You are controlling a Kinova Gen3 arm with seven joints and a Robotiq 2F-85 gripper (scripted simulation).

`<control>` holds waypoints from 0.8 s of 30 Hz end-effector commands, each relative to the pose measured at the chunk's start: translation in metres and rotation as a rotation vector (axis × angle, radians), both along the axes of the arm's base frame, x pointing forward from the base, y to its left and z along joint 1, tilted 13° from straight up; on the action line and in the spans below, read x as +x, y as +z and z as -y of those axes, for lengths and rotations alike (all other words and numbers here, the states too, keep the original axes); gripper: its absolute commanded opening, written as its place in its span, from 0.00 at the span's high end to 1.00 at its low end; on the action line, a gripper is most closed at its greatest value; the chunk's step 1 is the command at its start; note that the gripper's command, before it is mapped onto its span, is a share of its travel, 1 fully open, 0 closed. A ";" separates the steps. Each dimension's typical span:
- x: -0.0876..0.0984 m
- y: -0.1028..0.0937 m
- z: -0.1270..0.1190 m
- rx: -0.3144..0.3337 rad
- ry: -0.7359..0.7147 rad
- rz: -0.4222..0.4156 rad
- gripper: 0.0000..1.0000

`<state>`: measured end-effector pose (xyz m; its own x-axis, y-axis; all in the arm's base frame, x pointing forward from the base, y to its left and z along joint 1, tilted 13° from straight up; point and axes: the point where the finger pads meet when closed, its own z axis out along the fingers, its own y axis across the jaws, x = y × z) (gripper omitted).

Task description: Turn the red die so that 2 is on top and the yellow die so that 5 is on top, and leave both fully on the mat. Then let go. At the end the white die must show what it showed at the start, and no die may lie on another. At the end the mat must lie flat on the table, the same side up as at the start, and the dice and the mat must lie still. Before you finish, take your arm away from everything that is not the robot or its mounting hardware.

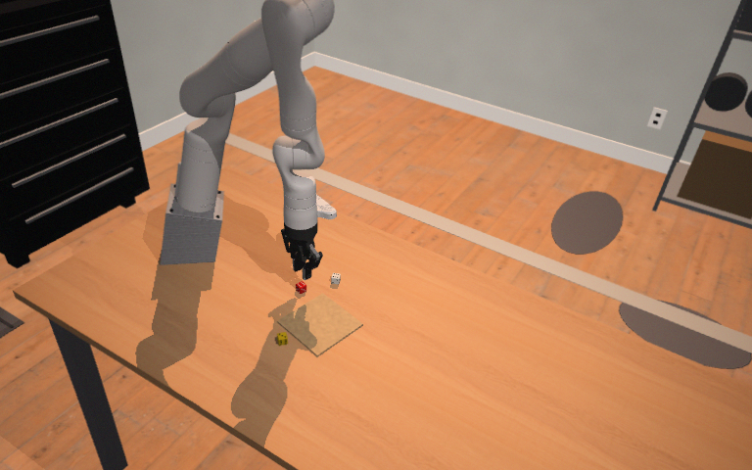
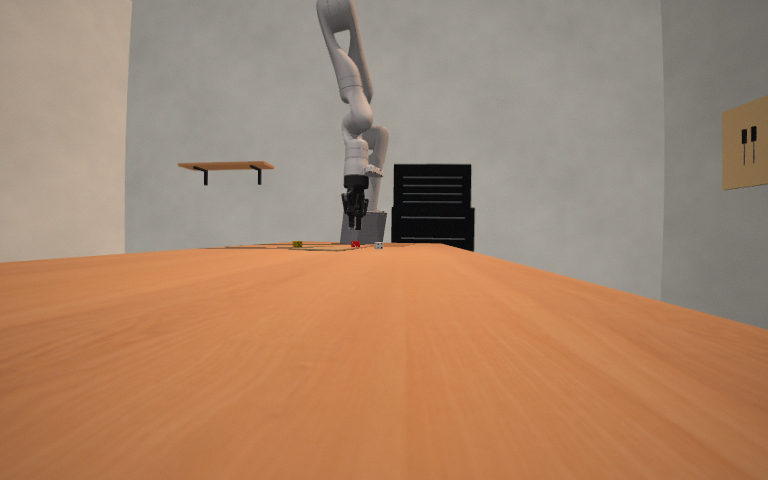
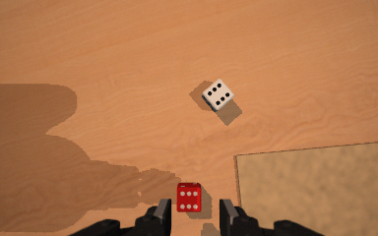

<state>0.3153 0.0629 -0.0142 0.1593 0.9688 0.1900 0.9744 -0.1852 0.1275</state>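
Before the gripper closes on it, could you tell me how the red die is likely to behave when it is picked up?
The red die looks like a small rigid cube with flat faces, so the partly open, empty gripper above it should probably clamp it squarely. It sits flat on the table, six up, so it should slide rather than roll. Being small, it may twist if gripped off-centre.

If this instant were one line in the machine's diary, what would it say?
gripper: partly closed, empty, above red die | red die: six up, off mat | white die: six up | yellow die: off mat

red die (image 3: 189,197) six up, off mat (image 3: 315,192) | yellow die (image 1: 281,338) at mat edge
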 end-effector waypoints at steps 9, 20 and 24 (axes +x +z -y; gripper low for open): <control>-0.001 -0.019 -0.003 0.004 -0.003 -0.012 0.65; -0.001 -0.025 -0.004 0.004 -0.003 -0.012 0.65; 0.000 -0.026 -0.004 0.004 -0.003 -0.012 0.65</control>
<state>0.3156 0.0670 -0.0395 0.1636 0.9678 0.1915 0.9752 -0.1880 0.1171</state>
